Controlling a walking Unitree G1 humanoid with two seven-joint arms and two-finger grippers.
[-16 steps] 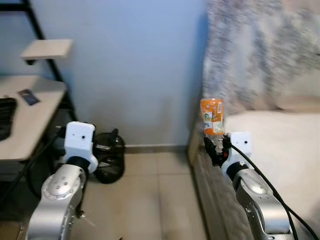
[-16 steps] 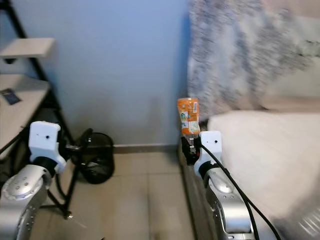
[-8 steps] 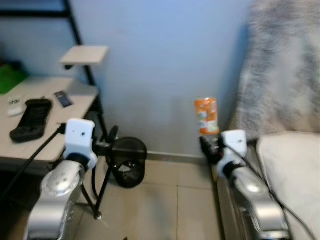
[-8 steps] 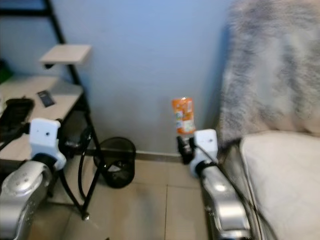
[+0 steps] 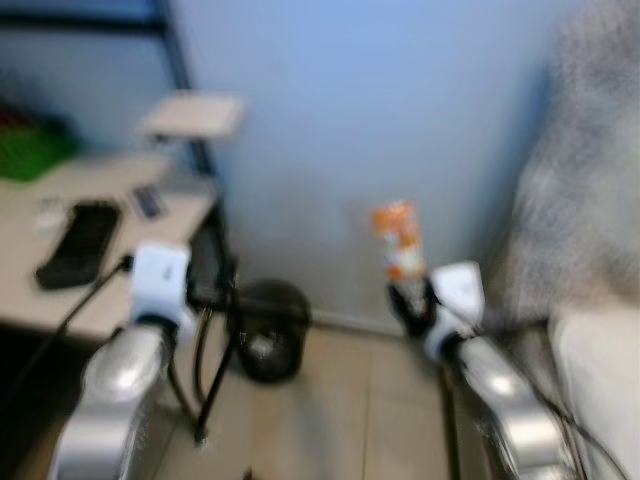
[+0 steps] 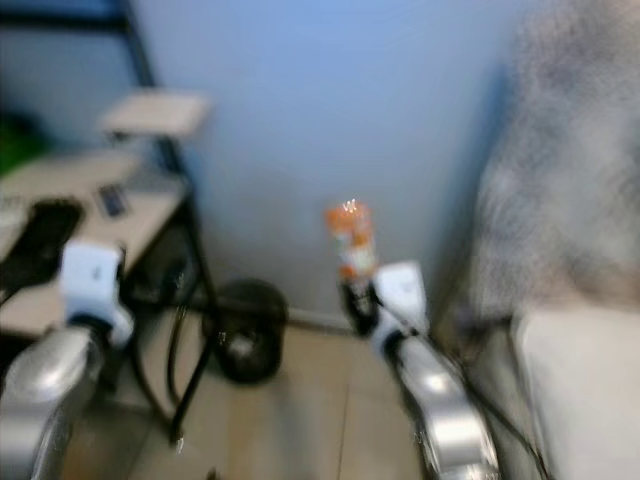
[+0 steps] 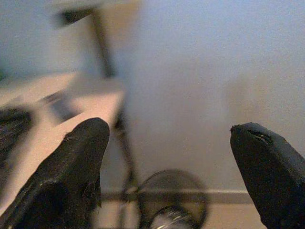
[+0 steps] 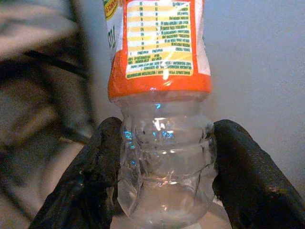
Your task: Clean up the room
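Note:
My right gripper [image 5: 412, 300] is shut on a clear plastic bottle with an orange label [image 5: 398, 241], held upright in front of the blue wall. In the right wrist view the two black fingers [image 8: 93, 176] press both sides of the bottle [image 8: 162, 119]. A black mesh waste bin [image 5: 268, 330] stands on the tiled floor by the wall, left of the bottle. My left gripper [image 7: 171, 167] is open with nothing between its fingers, and the bin [image 7: 174, 200] lies ahead of it. The left arm [image 5: 140, 340] is raised at the left.
A light desk [image 5: 100, 240] with a black frame stands at the left, carrying a black device [image 5: 78, 240] and small items. A grey furry blanket [image 5: 590, 180] hangs over a bed at the right. Tiled floor [image 5: 340, 420] lies between them. The head views are blurred.
The camera has kept turning left: the desk and bin have slid toward the centre and the bed toward the right edge. The bottle stays in my right gripper.

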